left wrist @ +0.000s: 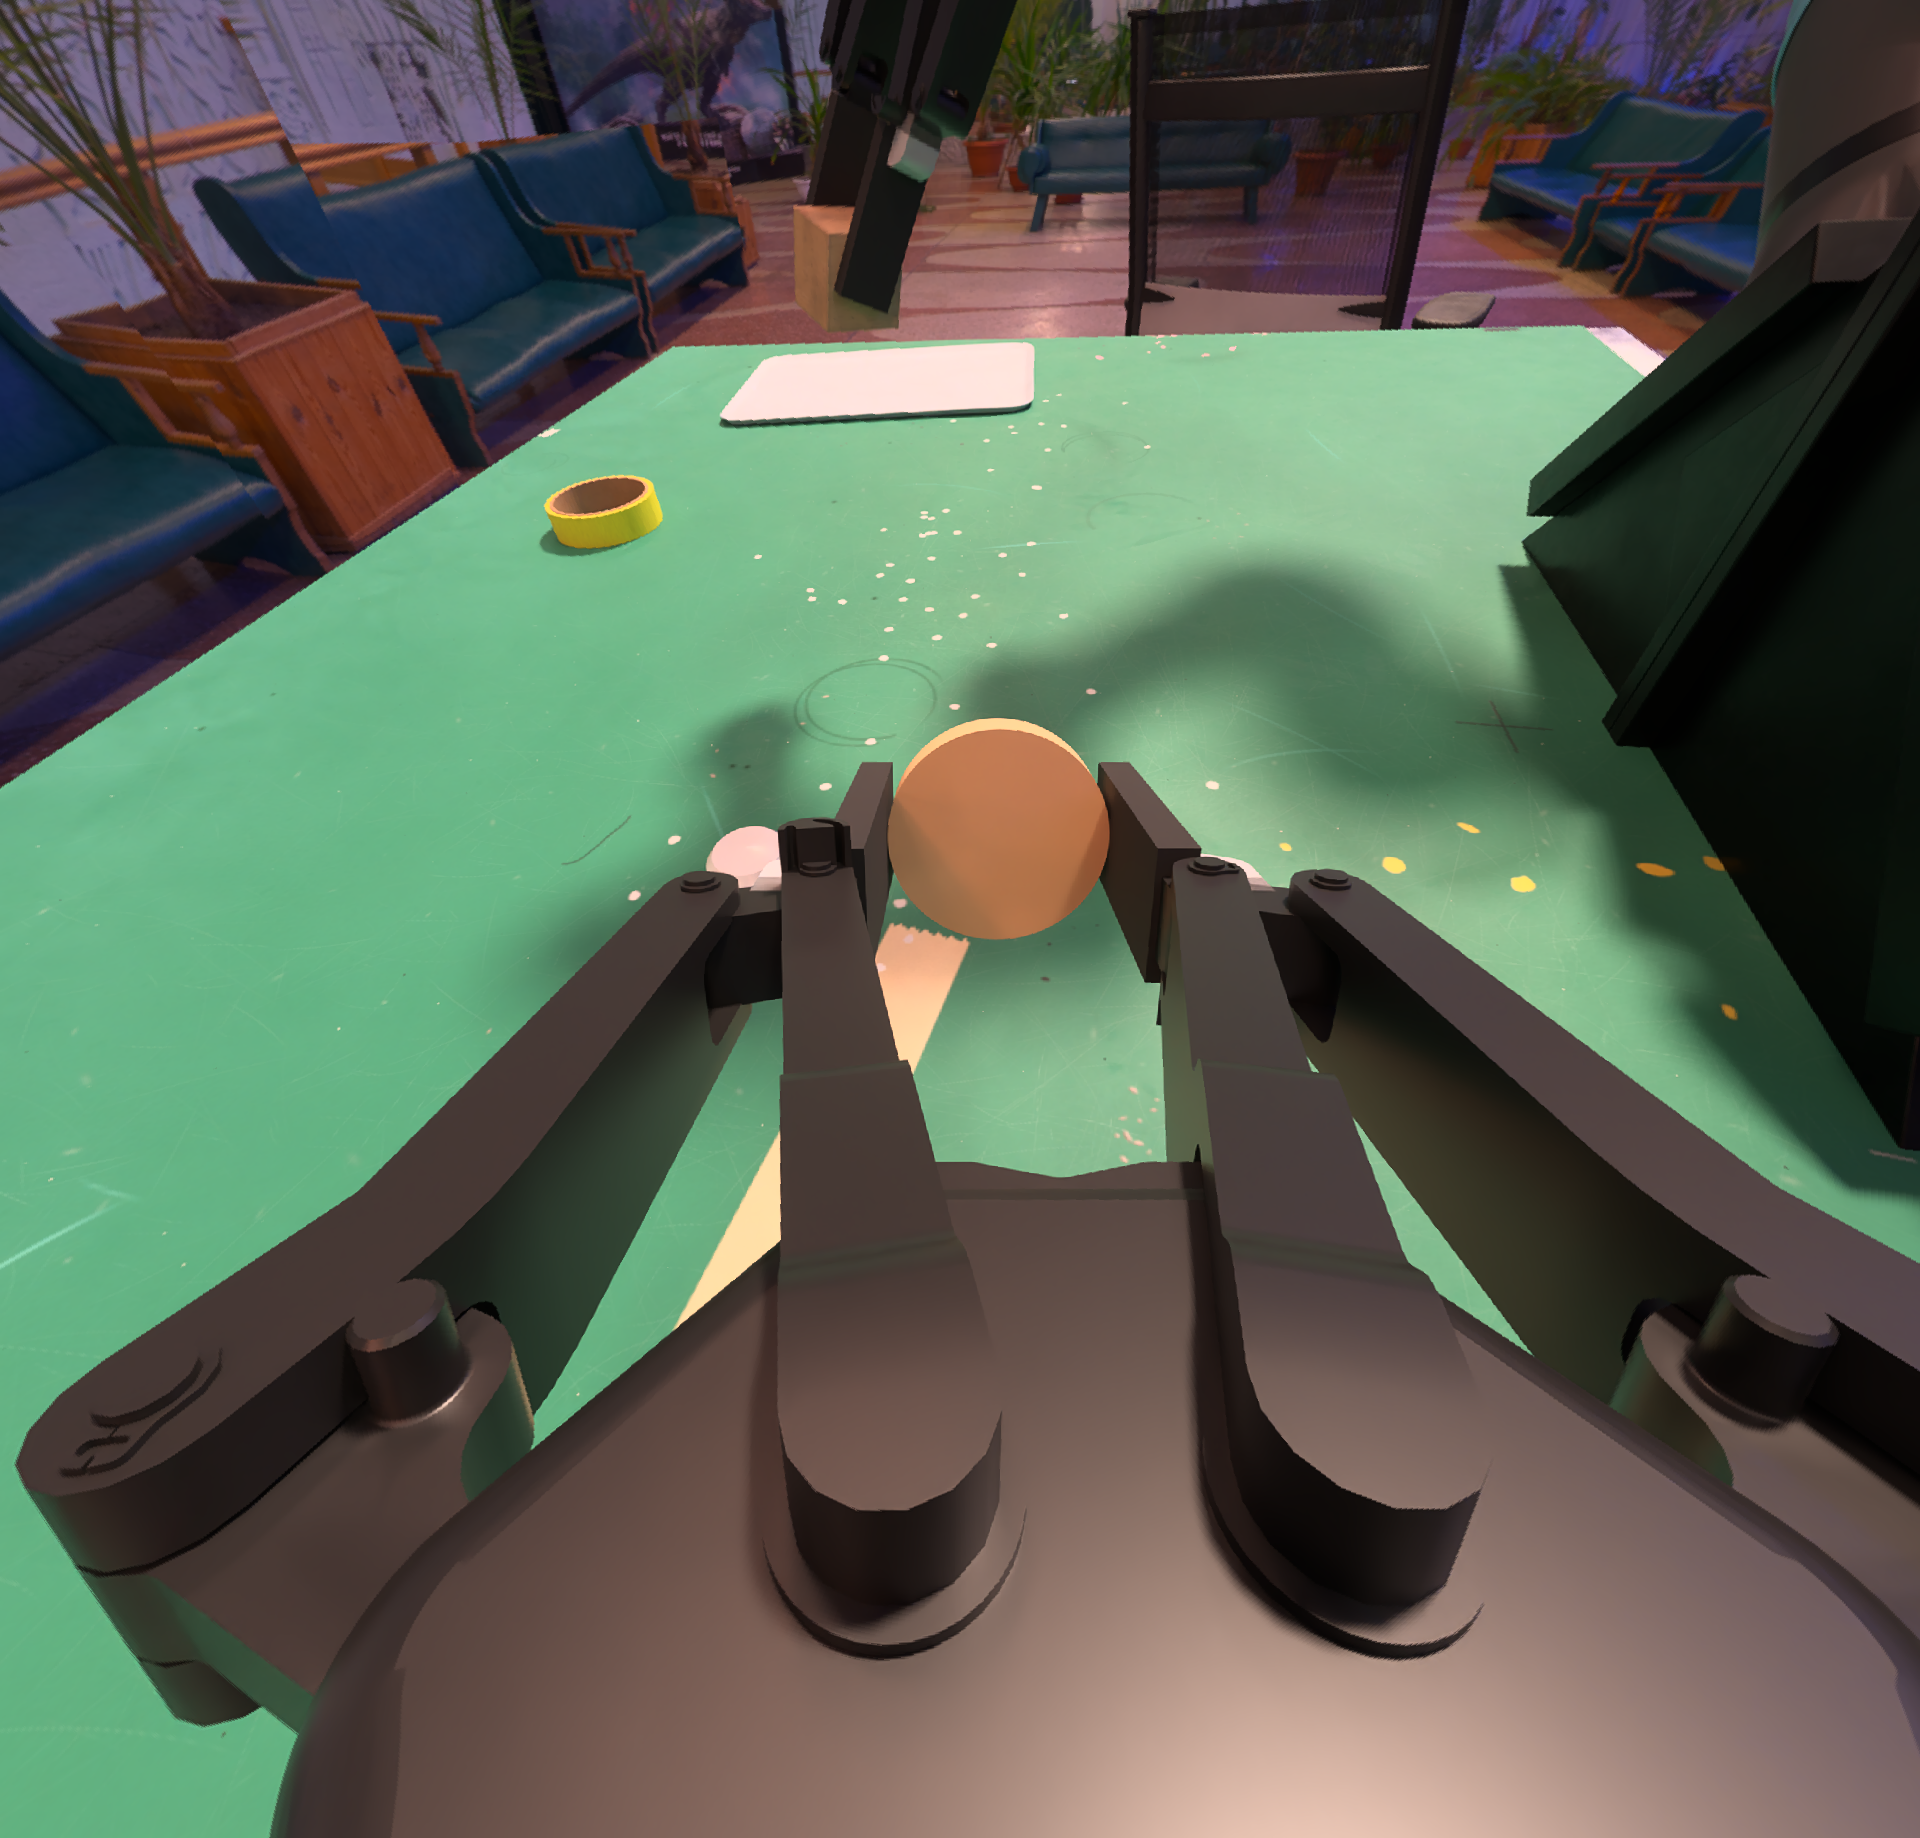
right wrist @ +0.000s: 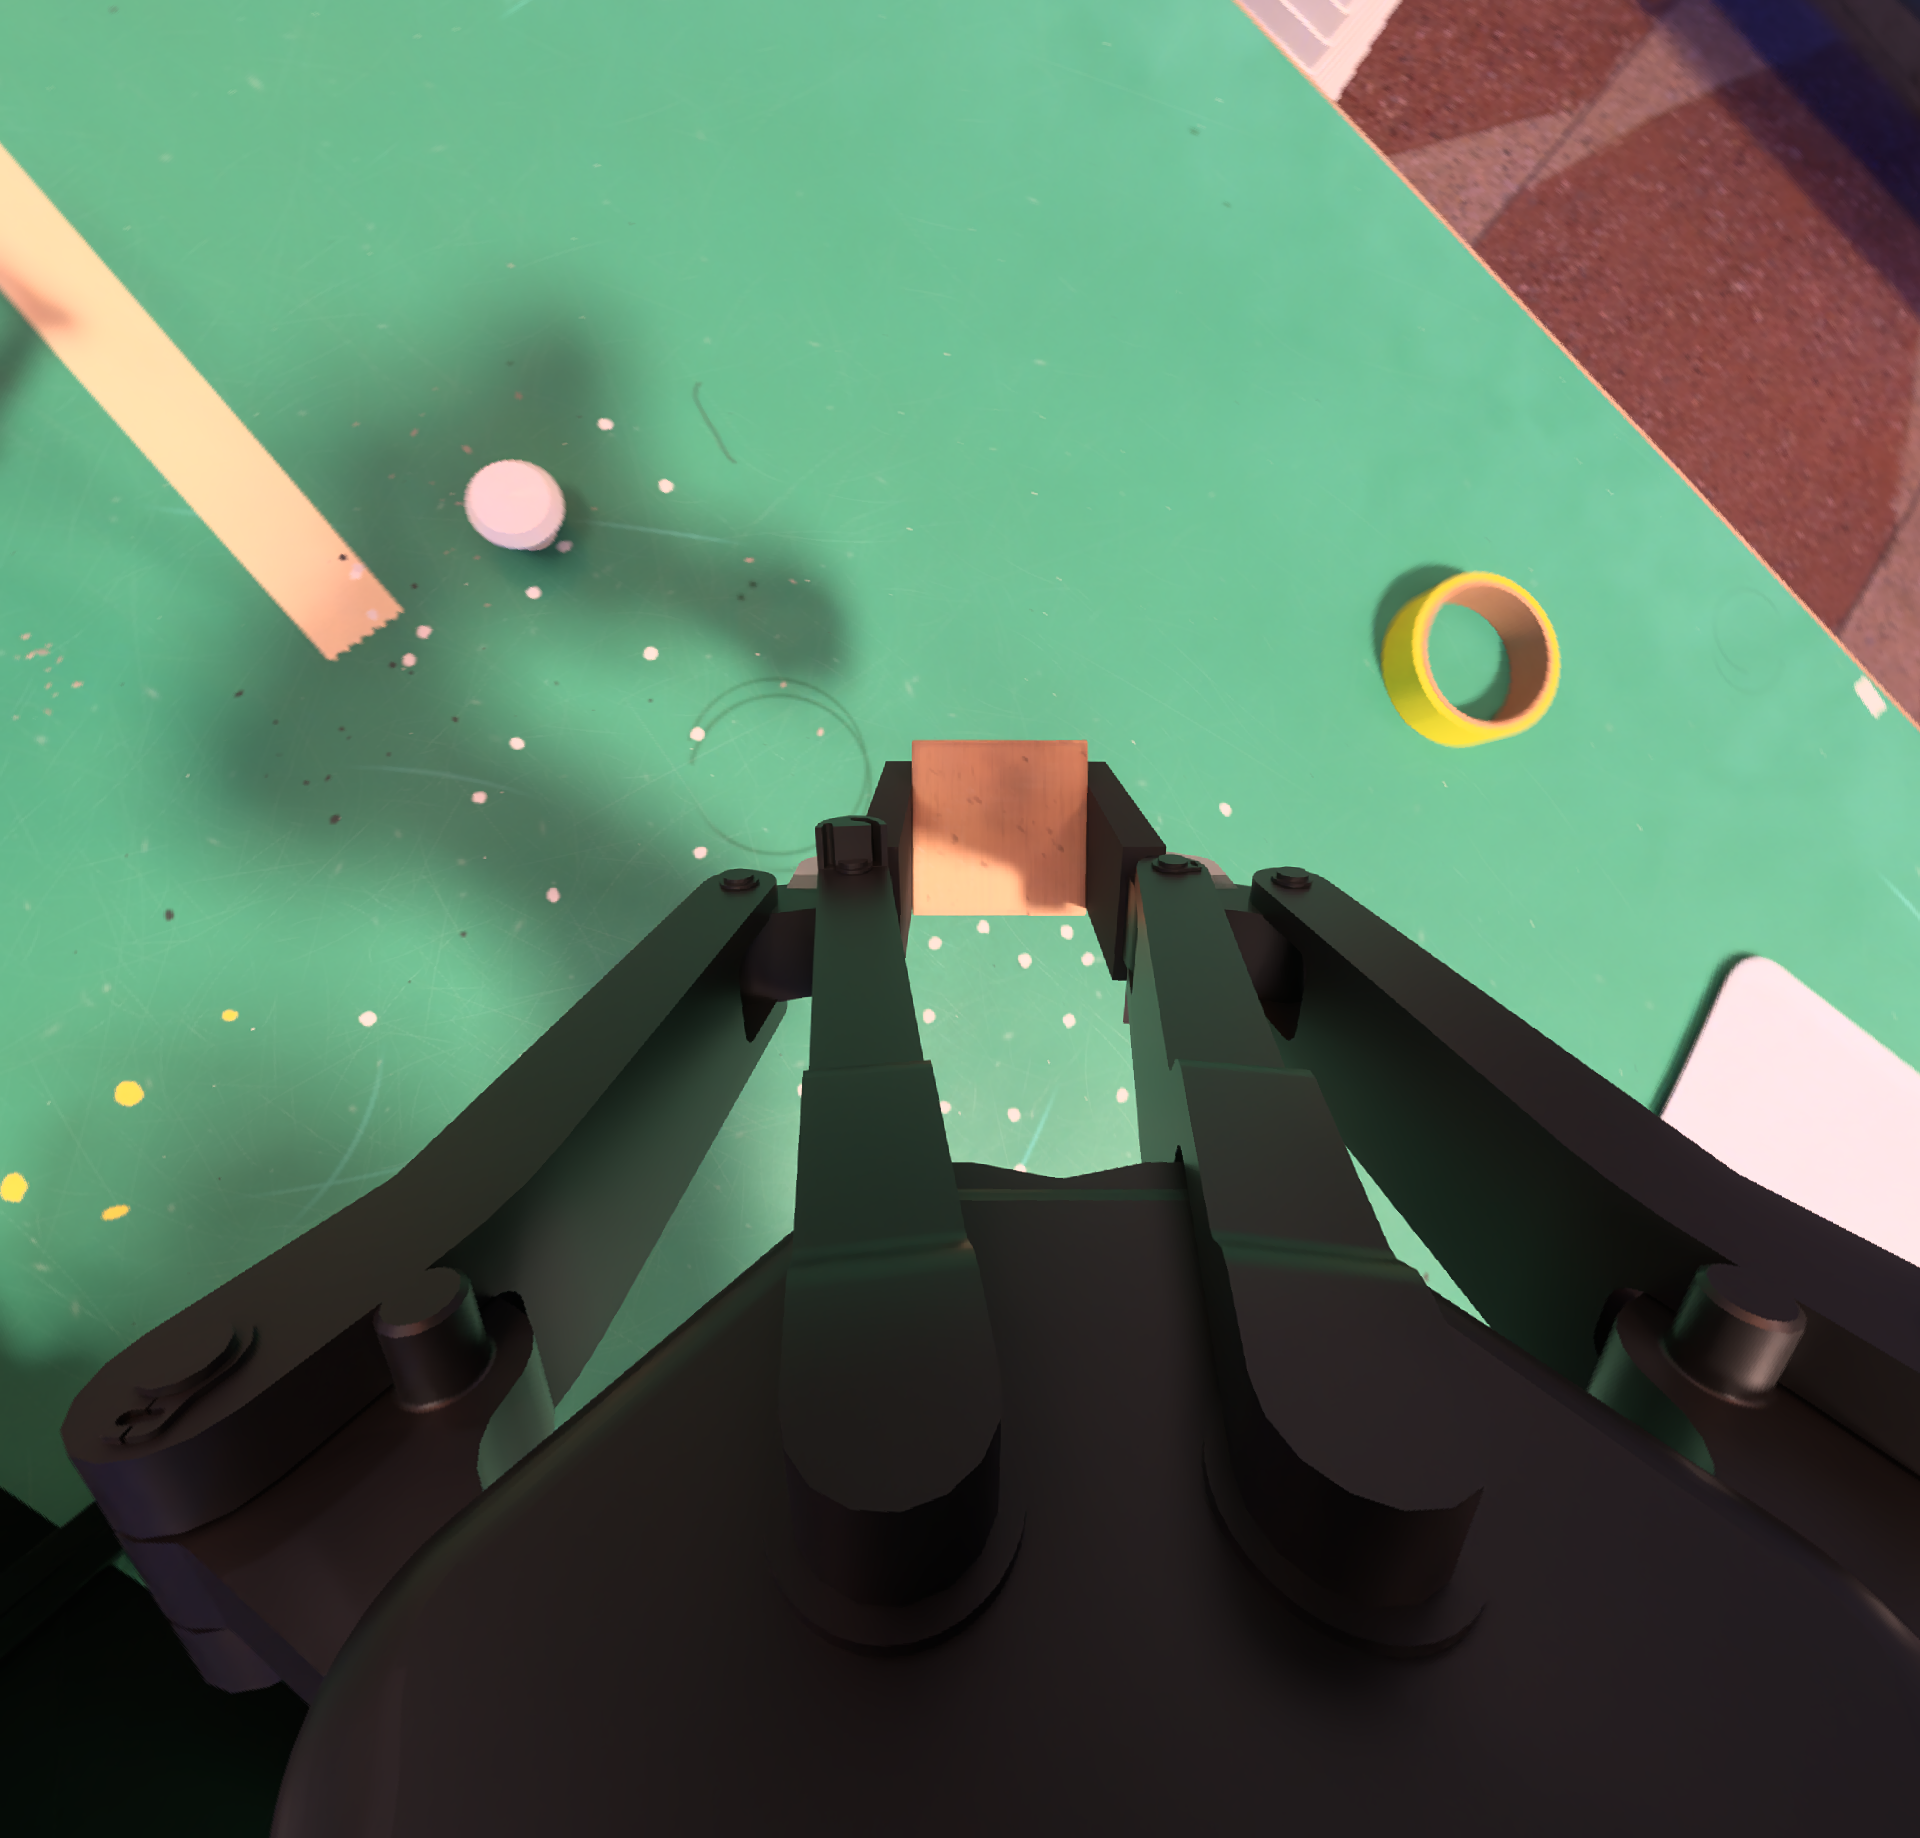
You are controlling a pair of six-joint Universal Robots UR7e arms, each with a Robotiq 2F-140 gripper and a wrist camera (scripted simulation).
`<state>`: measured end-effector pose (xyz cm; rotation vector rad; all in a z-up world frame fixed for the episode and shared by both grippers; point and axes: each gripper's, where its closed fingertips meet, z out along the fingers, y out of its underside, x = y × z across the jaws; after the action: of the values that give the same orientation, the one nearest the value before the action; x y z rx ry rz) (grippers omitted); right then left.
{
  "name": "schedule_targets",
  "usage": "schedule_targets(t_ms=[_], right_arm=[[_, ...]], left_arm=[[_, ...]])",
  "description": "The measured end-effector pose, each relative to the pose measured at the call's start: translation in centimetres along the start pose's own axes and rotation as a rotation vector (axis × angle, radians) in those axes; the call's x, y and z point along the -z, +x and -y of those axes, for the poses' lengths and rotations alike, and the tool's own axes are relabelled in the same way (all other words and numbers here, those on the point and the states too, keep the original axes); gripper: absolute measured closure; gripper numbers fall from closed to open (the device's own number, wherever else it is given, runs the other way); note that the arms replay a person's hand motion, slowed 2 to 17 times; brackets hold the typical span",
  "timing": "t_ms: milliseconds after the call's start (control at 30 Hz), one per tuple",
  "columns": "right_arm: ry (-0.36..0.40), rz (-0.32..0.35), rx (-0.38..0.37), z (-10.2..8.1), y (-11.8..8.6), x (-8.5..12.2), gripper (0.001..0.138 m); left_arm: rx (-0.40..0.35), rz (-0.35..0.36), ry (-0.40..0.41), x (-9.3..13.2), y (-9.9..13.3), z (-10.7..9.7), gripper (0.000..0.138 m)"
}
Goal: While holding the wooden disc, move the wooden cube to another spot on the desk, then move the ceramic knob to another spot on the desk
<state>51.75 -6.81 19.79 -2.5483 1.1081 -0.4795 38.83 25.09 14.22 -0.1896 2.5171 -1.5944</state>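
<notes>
Left gripper level, low over green desk, clamped on round tan wooden disc. Right gripper points down, clamped on light wooden cube, lifted; white ceramic knob far left.

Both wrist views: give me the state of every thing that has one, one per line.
Left gripper: shut on the wooden disc, held above the desk.
Right gripper: shut on the wooden cube, lifted.
Ceramic knob: resting on the desk, untouched.
Yellow tape roll: lying flat.
White pad: lying flat.
</notes>
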Motion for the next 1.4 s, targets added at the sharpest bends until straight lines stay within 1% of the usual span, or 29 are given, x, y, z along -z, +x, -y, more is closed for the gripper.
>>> schedule_targets(t_ms=[167,333,467,600,800,967,1167,1400], right_arm=[[-0.008,-0.055,-0.104,-1.8,2.2,1.7,0.099],[-0.019,-0.1,-0.204,-3.9,4.2,3.0,0.099],[-0.03,-0.12,-0.281,-5.6,5.4,3.6,0.099],[-0.038,-0.125,-0.355,-7.2,6.4,3.8,0.099],[-0.049,-0.118,-0.454,-9.6,7.5,3.5,0.099],[-0.066,-0.111,-0.517,-11.6,8.2,2.9,0.099],[-0.1,-0.117,-0.571,-13.9,9.0,1.8,0.099],[-0.149,-0.135,-0.61,-16.4,9.9,0.4,0.099]], left_arm=[[-0.006,-0.004,-0.008,-0.2,0.2,-0.1,0.086],[-0.012,-0.007,-0.015,-0.4,0.4,-0.1,0.086],[-0.017,-0.008,-0.019,-0.5,0.6,-0.1,0.086],[-0.022,-0.011,-0.022,-0.6,0.7,-0.1,0.086],[-0.028,-0.014,-0.024,-0.6,1.0,0.0,0.086],[-0.033,-0.016,-0.023,-0.7,1.1,0.1,0.086],[-0.039,-0.017,-0.021,-0.6,1.3,0.3,0.086],[-0.042,-0.015,-0.018,-0.6,1.4,0.4,0.086]])
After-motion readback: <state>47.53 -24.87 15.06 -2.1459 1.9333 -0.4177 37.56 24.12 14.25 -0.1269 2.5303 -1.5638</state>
